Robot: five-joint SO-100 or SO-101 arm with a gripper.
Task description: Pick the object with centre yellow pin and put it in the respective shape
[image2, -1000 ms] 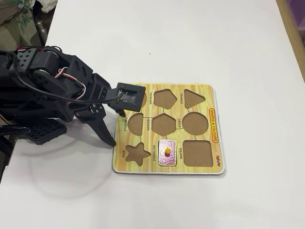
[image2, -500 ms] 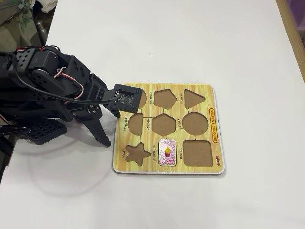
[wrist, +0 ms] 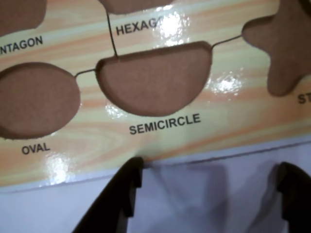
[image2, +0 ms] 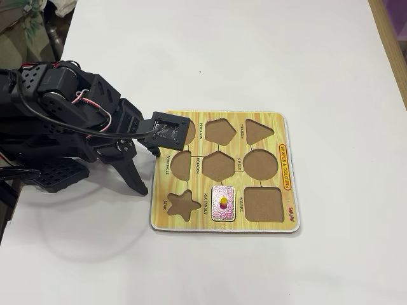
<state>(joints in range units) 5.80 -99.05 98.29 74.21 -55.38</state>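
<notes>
Since the previous frame we saw nothing move. Our end effector stood spread and empty off the shape board's edge, while the pink piece sat in the rectangle cut-out, toward the counter's near edge.

You're looking at the magenta-pink rectangular piece, flat, round-cornered, with a round yellow knob at its middle. In the fixed view it's sitting upright inside the rectangle cut-out of the yellow wood-grain shape board, filling it, at about six o'clock from the board's centre, just beside the square cut-out.
</notes>
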